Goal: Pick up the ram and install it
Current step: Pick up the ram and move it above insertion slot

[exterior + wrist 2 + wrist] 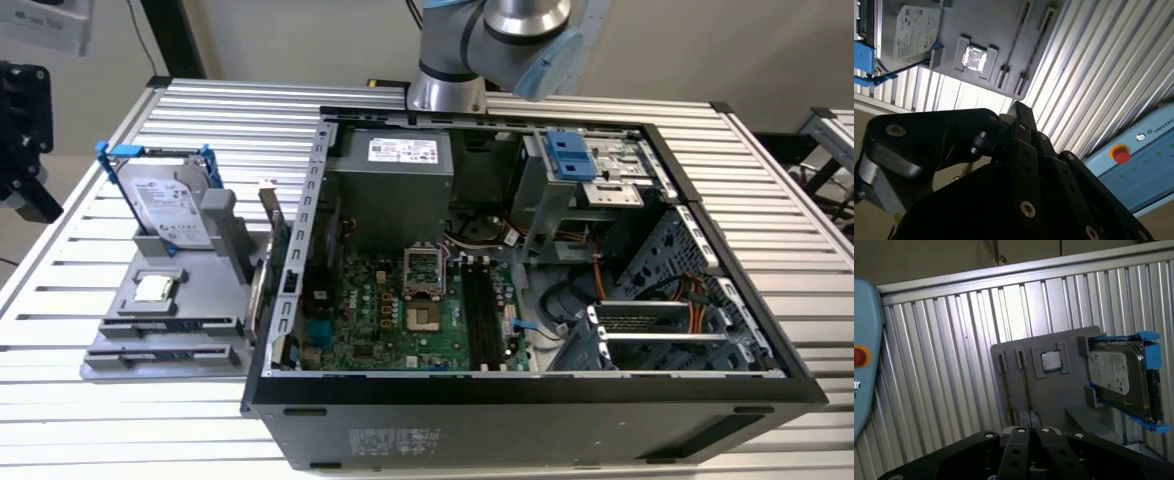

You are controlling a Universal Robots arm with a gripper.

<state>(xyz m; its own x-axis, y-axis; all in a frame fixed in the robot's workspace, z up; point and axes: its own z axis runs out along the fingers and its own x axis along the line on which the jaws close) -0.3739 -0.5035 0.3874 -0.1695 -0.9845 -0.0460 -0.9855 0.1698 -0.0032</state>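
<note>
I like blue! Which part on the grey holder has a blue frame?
The hard drive: the big silver box, standing up in a blue frame. The small square chip next to it lies flat with no blue.

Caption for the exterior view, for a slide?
Open computer case on slatted table; grey holder at the exterior view's left carries hard drive, processor chip and ram.

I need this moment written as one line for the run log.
gripper facing gray holder, apart from ram | ram on edge in holder slot | motherboard slots without ram
</note>
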